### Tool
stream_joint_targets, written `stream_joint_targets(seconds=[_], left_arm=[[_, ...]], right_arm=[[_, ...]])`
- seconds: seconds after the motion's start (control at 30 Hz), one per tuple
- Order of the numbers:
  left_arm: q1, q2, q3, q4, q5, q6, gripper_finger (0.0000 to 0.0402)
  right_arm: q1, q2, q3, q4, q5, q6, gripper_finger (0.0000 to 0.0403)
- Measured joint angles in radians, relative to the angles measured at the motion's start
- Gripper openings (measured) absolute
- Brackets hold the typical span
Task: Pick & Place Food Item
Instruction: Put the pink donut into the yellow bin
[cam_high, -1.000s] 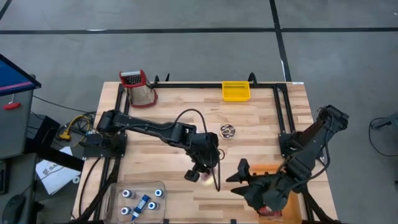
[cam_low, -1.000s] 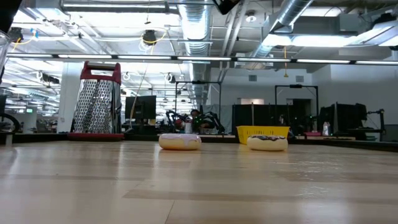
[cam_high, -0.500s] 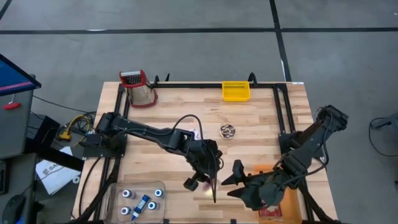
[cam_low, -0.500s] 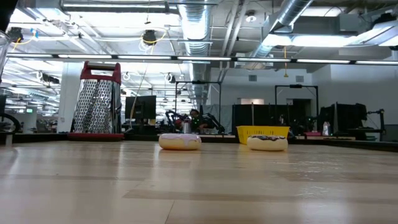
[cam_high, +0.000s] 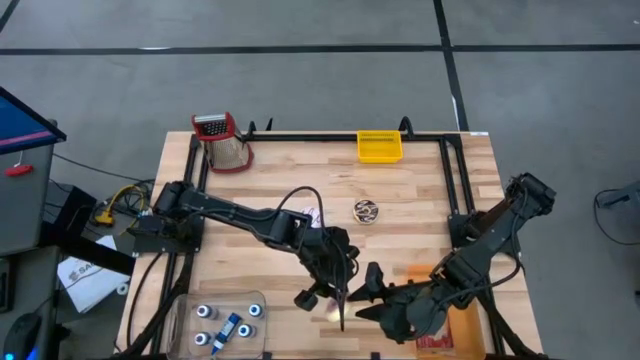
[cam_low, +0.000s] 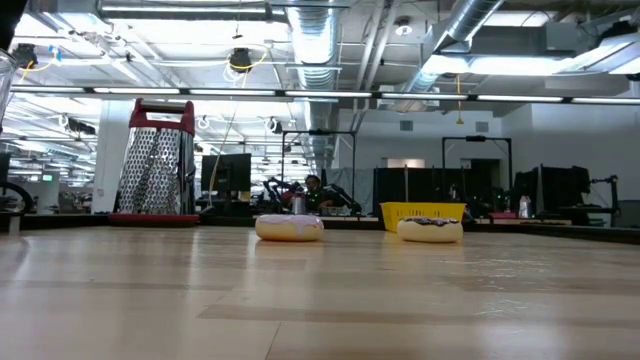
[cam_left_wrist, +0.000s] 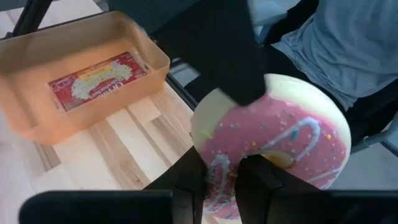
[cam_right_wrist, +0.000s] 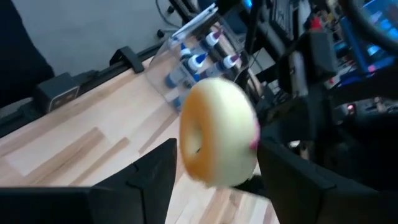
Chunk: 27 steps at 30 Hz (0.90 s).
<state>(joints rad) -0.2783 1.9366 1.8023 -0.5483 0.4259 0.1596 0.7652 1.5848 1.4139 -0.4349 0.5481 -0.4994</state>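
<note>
the left gripper (cam_high: 322, 293) is clamped on a pink-frosted donut (cam_left_wrist: 273, 143) with sprinkles, held clear of the wooden table (cam_high: 260, 190) near its front edge. in the right wrist view the donut's pale underside (cam_right_wrist: 217, 130) sits between that arm's two fingers (cam_right_wrist: 149, 177), which stand wide apart and do not touch it. the right gripper (cam_high: 368, 292) is just beside the left one, facing it.

containers:
- orange tray (cam_left_wrist: 81, 74), at the front right of the table: holds one flat printed packet (cam_left_wrist: 99, 76).
- clear tub (cam_high: 222, 318), at the front left: holds several small white bottles with blue caps (cam_right_wrist: 193, 57).
- yellow bin (cam_high: 380, 146), at the back edge: contents cannot be told.

also on the table: a metal grater (cam_high: 222, 140) with a red top at the back left, and two more donuts, a pale one (cam_low: 289, 227) and a dark-striped one (cam_high: 367, 211).
</note>
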Motion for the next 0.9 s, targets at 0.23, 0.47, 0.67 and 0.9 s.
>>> stream_joint_targets(seconds=[0.23, 0.47, 0.67, 0.9], left_arm=[[-0.017, 0.0, 0.0, 0.02, -0.001, 0.01, 0.006], [-0.018, 0.0, 0.0, 0.034, -0.001, 0.013, 0.006], [-0.017, 0.0, 0.0, 0.036, -0.001, 0.013, 0.006], [-0.014, 0.0, 0.0, 0.043, -0.002, 0.016, 0.006]], right_arm=[[-0.014, -0.001, 0.0, 0.029, -0.003, -0.028, 0.0216], [-0.035, -0.001, 0.0, 0.06, -0.028, -0.042, 0.0216], [-0.035, -0.001, 0.0, 0.07, -0.035, -0.051, 0.0216], [-0.043, -0.001, 0.0, 0.08, -0.077, -0.049, 0.0216]])
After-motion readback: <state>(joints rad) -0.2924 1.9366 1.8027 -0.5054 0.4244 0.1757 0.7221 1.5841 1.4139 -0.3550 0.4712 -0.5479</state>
